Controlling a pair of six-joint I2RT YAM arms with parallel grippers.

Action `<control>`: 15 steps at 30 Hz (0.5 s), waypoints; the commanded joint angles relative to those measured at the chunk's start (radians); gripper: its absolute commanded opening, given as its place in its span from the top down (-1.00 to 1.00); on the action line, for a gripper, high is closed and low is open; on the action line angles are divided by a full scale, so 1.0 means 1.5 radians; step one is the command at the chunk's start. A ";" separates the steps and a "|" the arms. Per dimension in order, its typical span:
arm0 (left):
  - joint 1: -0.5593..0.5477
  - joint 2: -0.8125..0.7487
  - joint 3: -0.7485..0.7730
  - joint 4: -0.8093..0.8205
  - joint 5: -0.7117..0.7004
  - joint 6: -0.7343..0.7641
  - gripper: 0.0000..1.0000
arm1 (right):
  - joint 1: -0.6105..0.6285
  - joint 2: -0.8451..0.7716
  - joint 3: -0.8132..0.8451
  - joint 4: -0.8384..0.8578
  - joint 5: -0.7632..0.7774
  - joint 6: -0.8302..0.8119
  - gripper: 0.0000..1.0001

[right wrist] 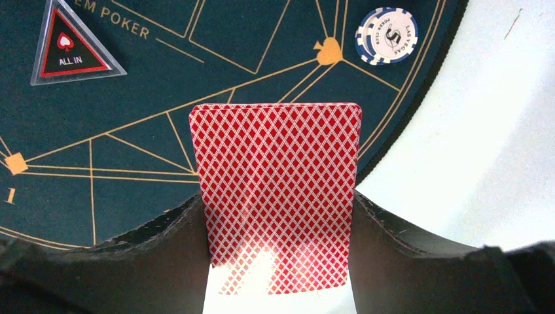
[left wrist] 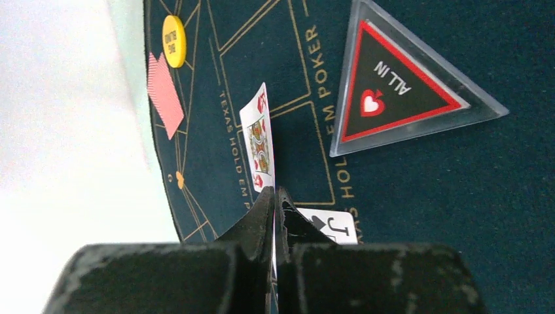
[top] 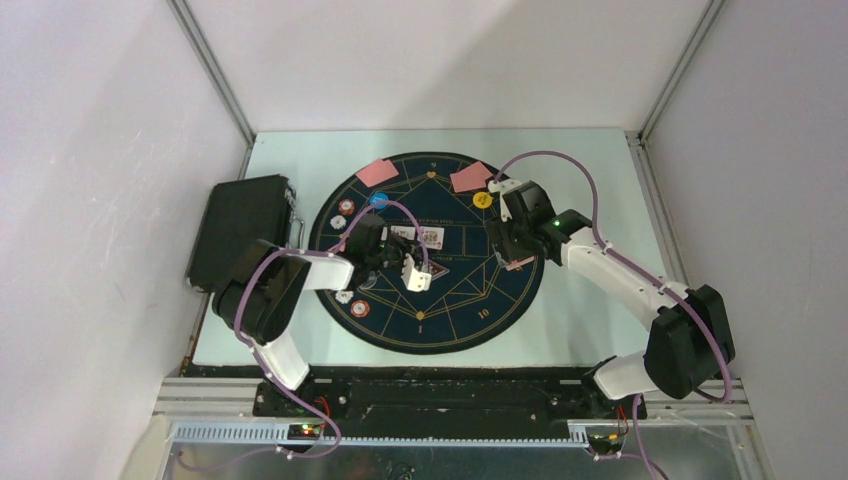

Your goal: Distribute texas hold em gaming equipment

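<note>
King [left wrist: 259, 139] pinched by left end effector [left wrist: 275, 195], red-backed deck [right wrist: 276, 150] by right [right wrist: 278, 204]

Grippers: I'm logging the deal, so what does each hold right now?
Left gripper: shut on a face card.
Right gripper: holding a red-backed deck.

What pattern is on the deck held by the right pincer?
Red diamond lattice on white; deck clearest in right wrist view.
</note>
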 commanded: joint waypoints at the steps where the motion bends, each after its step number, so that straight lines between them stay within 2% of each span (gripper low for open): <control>1: -0.005 -0.012 0.032 -0.058 0.009 0.031 1.00 | -0.002 0.000 0.026 0.017 0.000 0.011 1.00; 10: -0.018 -0.015 0.086 -0.212 -0.034 0.024 0.99 | -0.002 0.002 0.026 0.014 0.003 0.012 1.00; 15: -0.029 -0.011 0.087 -0.193 -0.057 -0.008 0.88 | -0.002 0.002 0.026 0.014 0.003 0.012 1.00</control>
